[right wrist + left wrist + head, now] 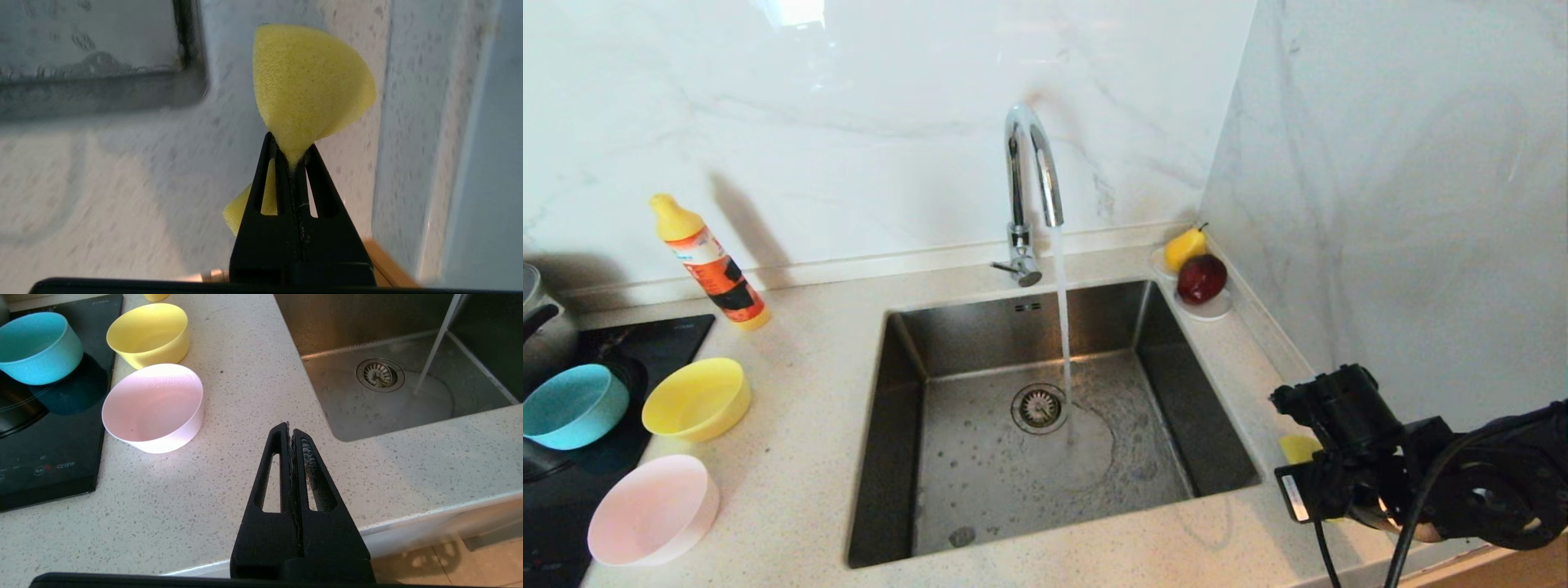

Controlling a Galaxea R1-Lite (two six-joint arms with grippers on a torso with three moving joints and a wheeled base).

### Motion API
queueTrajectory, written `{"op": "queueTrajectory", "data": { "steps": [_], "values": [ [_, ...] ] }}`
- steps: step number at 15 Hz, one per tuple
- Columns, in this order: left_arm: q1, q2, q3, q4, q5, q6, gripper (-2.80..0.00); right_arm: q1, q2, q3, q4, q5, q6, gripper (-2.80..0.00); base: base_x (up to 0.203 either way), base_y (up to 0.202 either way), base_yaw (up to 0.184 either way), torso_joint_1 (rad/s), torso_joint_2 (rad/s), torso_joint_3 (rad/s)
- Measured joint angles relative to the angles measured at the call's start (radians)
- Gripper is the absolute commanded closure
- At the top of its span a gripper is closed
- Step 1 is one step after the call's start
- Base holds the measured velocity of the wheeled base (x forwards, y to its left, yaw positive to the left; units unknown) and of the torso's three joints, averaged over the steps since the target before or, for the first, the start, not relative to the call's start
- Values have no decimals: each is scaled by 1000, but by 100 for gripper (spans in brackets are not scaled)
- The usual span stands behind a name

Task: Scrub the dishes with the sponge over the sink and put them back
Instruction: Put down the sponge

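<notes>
Sponge (310,85) pinched in right gripper (292,157)

Head view high over sink (1045,425), wrist views close, sharing counter (245,375)

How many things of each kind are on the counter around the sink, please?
Bowls: 3, yellow bowl, blue bowl, pink bowl
Fruits: 2, pear, red apple
Bottles: 1, detergent bottle
Saucers: 1, saucer
Sponges: 1, sponge, held by the right tool
Total: 8

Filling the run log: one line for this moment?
right hand: shut on sponge, right of sink | left hand: shut, empty | tap running
</notes>
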Motion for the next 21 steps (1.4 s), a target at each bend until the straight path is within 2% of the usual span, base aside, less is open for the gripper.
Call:
{"op": "queueTrajectory", "data": {
  "steps": [11,20,21],
  "values": [
    [0,0,0,0,0,0,0,-26,81,-31,-136,18,-45,0,0,0,0,0,0,0],
    [0,0,0,0,0,0,0,-56,106,-54,-144,22,-50,0,0,0,0,0,0,0],
    [0,0,0,0,0,0,0,-56,105,-54,-143,23,-53,-280,0,0,0,0,0,0]
  ]
}}
